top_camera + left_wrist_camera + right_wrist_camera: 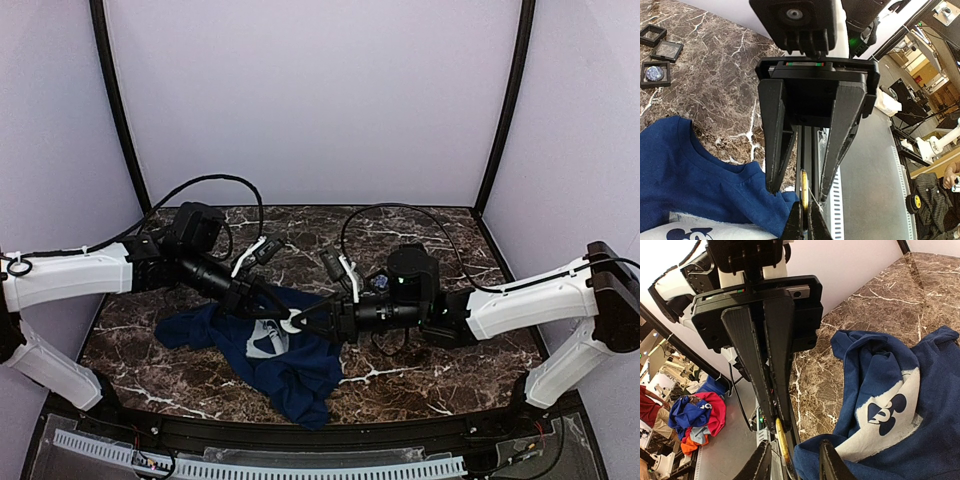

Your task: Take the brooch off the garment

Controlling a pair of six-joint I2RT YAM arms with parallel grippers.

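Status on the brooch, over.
Left gripper shut on what looks like the brooch, gold-rimmed, edge-on, at the edge of the garment; attachment unclear. Right gripper open, straddling it. Black trays well clear.

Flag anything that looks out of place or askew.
The T-shirt lies bunched and wrinkled on the marble table, not spread flat. The left hand pinches a thin gold piece by the shirt's edge, inside the open right hand. Nothing looks spilled or broken.
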